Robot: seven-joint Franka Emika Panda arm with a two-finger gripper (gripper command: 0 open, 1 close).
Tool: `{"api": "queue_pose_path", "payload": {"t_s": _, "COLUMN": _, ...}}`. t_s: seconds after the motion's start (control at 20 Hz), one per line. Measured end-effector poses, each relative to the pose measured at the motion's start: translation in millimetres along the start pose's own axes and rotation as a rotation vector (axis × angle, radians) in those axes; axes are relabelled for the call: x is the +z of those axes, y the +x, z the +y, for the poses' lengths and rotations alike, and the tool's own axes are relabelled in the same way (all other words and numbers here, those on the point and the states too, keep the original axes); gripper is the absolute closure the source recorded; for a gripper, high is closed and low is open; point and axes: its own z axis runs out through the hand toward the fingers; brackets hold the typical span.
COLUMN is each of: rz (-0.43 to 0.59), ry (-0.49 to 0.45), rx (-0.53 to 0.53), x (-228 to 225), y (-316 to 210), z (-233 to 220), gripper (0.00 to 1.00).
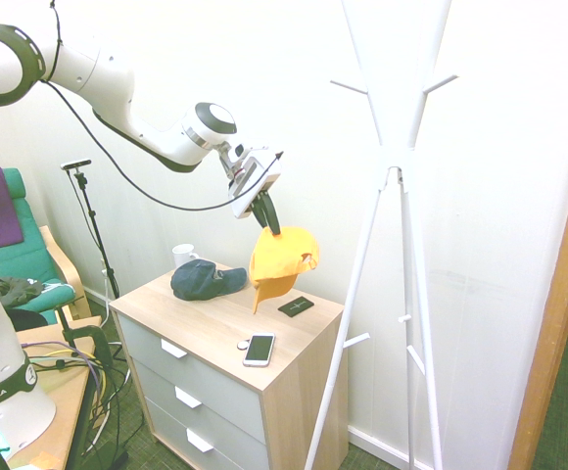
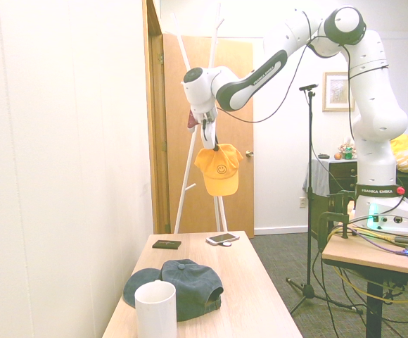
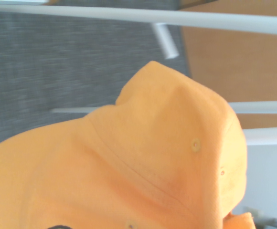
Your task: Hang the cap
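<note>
We are seeing the cap (image 1: 280,261) hanging in the air above the dresser (image 1: 227,323), on which the dark cap (image 1: 204,279), the mug (image 1: 183,256), the phone (image 1: 259,349) and a flat card (image 1: 296,306) are lying, with the coat stand (image 1: 394,176) standing beside the dresser.

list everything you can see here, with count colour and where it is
yellow-orange cap: 1, hanging in the air from the gripper, above the dresser
navy cap: 1, dark blue, on the dresser top beside the mug
mug: 1, white, on the dresser top next to the navy cap
phone: 1, white with dark screen, near the dresser's front edge
small flat card: 1, black, on the dresser top near the wall
dresser: 1, light wood with grey drawers, against the wall
coat stand: 1, white, beside the dresser
gripper: 1, dark fingers, shut on the yellow-orange cap
</note>
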Motion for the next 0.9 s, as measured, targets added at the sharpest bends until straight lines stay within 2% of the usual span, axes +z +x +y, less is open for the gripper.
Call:
{"api": "queue_pose_path", "payload": {"t_s": 0.35, "rz": 0.144, "ry": -0.087, "rx": -0.012, "x": -42, "y": 33, "z": 39, "gripper": 1.0}}
{"api": "queue_pose_path", "payload": {"t_s": 0.9, "rz": 0.265, "ry": -0.183, "rx": 0.026, "x": -122, "y": 87, "z": 108, "gripper": 1.0}}
